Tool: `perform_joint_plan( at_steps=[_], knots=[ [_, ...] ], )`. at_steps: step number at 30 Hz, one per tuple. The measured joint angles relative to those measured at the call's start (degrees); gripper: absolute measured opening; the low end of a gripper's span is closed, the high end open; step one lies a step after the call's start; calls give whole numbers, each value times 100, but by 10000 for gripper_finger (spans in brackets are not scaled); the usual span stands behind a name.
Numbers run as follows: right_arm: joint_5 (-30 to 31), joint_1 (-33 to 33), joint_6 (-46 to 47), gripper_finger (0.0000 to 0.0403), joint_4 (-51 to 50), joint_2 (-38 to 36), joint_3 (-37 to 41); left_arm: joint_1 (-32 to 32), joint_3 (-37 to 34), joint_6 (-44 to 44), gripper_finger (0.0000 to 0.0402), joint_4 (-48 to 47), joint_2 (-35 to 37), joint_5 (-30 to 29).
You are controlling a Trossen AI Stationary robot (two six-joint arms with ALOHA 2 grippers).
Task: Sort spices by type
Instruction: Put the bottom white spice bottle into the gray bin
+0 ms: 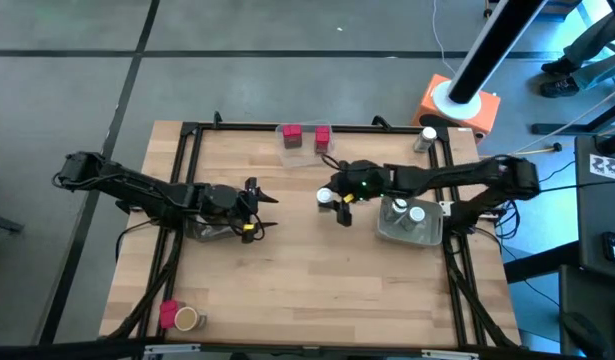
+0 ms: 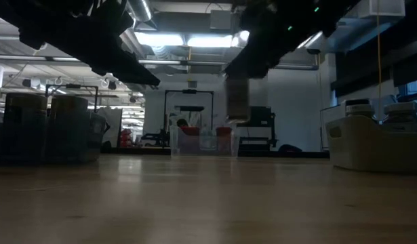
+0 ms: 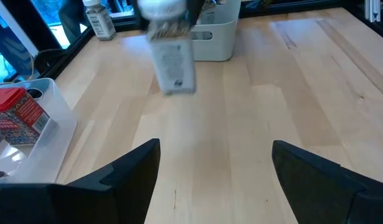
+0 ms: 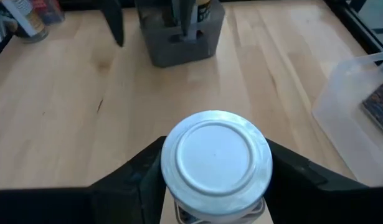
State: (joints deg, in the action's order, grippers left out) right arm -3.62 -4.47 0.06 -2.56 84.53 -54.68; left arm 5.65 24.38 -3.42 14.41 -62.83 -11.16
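A clear jar with a white cap hangs above the middle of the table, with my right gripper shut on it. The jar also shows in the left wrist view and in the low view, clear of the wood. My left gripper stands open at the table's left, over bare wood, pointing at the jar. Two red-lidded spice tins stand in a clear tray at the far edge. Two more white-capped jars stand in a grey bin on the right. My right gripper pinches the jar between its two fingers, one on each side at the white cap's rim. The fingers slant down from the table's right. The jar hangs upright below them, lifted clear of the table.
Another jar stands at the far right corner. A red container and a tan one lie at the near left corner. A dark grey bin sits under my left arm. Bare wood lies between the two grippers.
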Motion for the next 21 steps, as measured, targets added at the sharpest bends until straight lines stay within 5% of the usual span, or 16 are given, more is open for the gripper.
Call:
perform_joint_plan(
  at_steps=[21],
  knots=[
    [1027,1486,1854,205,-2527,-2024,0,0,0,44,292,85,0,2]
  ],
)
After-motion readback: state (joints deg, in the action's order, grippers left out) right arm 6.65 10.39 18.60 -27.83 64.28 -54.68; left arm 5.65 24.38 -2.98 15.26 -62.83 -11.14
